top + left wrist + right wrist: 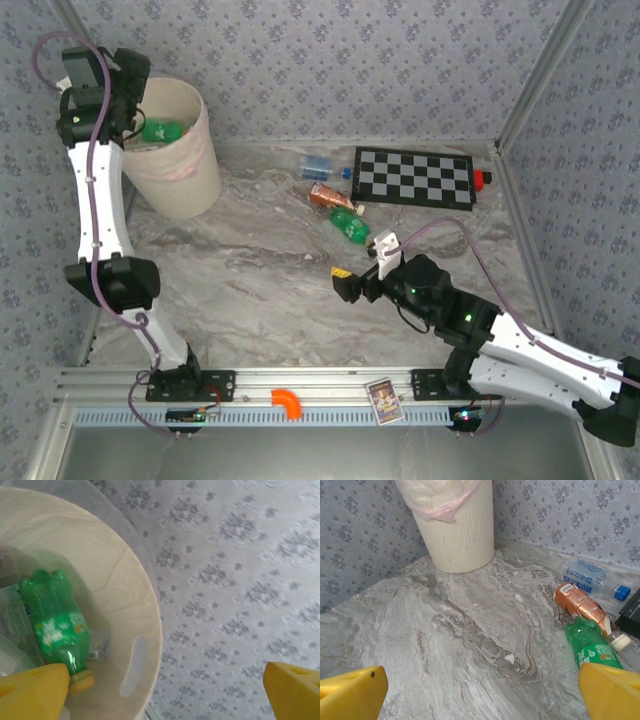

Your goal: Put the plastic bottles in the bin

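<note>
Bin: the tall round pale beige plastic bin [190, 180], with a clear liner and a pinkish band [445, 502], stands at the far left of the grey marbled table [250, 270], close to the patterned wall.
In the bin: a green plastic bottle with a yellow cap [55, 625] lies on its side against the inner wall, near the handle slot [132, 665]. The clear plastic beside it is too blurred to tell.
Left gripper: the left gripper [162, 695] hovers over the bin's mouth. Its yellow fingertips [32, 692] are spread wide and hold nothing.
Right gripper: the right gripper [360, 288] hangs well above the middle of the table and faces the bin. Its jaws are released and empty.
Bottles on the table: three lie on their sides in a loose row just left of the black-and-white checkerboard [415, 178].
Farthest: a clear plastic bottle with a blue cap and label [585, 575].
Middle: an orange-labelled bottle with a white cap [580, 602], just beside the clear one.
Nearest: a second green plastic bottle [590, 645], touching the orange one and close to the right gripper's right finger.
</note>
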`<state>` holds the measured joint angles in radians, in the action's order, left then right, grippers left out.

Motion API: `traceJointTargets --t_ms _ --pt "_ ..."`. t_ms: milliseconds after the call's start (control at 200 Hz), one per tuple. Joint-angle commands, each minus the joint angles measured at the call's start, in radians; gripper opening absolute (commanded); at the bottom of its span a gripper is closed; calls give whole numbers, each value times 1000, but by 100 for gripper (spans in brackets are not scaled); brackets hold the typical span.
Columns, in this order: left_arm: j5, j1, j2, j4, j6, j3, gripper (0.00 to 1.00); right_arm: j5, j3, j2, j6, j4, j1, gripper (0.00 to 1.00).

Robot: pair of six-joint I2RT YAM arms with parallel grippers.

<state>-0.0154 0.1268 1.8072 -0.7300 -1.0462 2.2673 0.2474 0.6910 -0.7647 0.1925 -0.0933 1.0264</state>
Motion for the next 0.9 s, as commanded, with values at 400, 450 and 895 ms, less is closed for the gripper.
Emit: traceJointTargets --t_ms 400,450,895 --pt "72 -266 -537 339 173 -758 100 71 80 -49 48 -91 -28 99" --pt "80 -296 -580 351 190 -823 100 74 80 -59 50 -95 -44 100" --pt "143 -507 -947 403 224 -1331 100 -137 71 -253 131 -89 -365 99"
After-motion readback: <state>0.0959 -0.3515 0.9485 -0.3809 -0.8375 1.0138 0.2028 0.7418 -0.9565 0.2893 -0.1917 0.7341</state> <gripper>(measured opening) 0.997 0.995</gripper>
